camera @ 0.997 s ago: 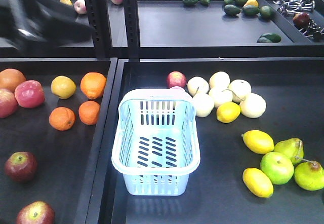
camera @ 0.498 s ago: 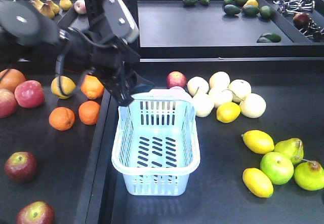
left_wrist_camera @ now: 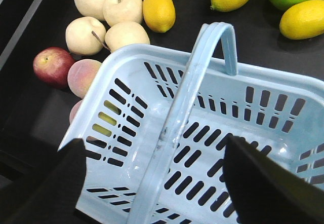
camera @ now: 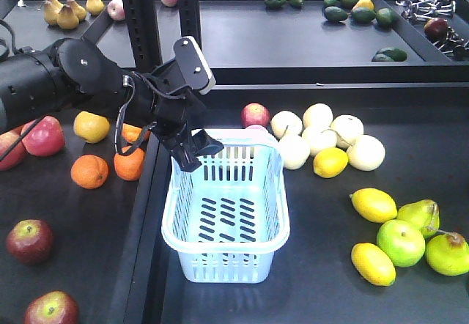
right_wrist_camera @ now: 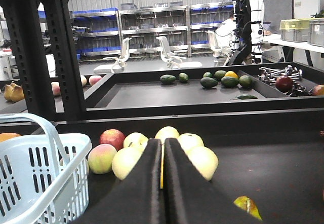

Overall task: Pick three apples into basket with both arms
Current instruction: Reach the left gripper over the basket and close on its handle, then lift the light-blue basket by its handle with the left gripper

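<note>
Red apples, two of them, lie near each other at the front of the left tray, well apart from the basket; only the front view shows them. A third apple sits just behind the basket in the right tray, beside a peach that the left wrist view shows plainly. The left gripper hovers over the basket's back left corner, fingers spread wide, grasping nothing. Only the right wrist view shows the right gripper, its fingers pressed nearly together and empty.
</note>
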`<state>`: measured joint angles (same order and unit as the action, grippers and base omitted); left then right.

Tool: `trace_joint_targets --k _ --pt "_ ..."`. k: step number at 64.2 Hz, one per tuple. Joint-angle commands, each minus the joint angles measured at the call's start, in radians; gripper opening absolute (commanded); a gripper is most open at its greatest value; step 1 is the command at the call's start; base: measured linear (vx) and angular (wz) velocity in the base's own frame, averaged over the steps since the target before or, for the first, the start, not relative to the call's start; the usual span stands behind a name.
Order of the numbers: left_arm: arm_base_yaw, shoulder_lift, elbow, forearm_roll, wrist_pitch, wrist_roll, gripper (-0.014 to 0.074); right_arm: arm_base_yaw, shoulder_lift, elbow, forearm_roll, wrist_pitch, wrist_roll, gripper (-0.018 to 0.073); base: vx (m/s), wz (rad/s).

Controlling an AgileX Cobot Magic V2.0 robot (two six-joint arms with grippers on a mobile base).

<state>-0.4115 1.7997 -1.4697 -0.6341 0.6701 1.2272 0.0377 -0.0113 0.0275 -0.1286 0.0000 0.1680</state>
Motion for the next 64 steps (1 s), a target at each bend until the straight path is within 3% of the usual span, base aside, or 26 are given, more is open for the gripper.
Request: trace_joint_targets --k 1,16,40,50,64 --pt "-0.007 -0.033 -0.033 -0.028 -0.069 -0.001 0.0544 -0.006 -0.013 0.014 -0.009 -0.076 -0.008 -0.0004 0.00 0.00" --pt "-0.007 0.012 -0.033 -0.023 -0.138 -0.001 0.0544 -0.006 -0.013 0.014 -0.009 -0.076 -0.008 -0.0004 0.00 0.00" --pt "-0.007 0.080 -0.033 -0.024 -0.129 -0.001 0.0518 -0.006 -0.013 0.014 -0.009 -0.076 -0.008 -0.0004 0.00 0.00" --pt "-0.007 0.076 -0.033 -0.033 -0.117 -0.005 0.0400 -0.006 -0.013 0.014 -0.009 -0.076 -0.008 -0.0004 0.00 0.00" --pt "-0.007 0.050 -0.033 -0.032 -0.109 -0.005 0.0071 -0.006 -0.013 0.014 -0.009 -0.076 -0.008 -0.0004 0.00 0.00"
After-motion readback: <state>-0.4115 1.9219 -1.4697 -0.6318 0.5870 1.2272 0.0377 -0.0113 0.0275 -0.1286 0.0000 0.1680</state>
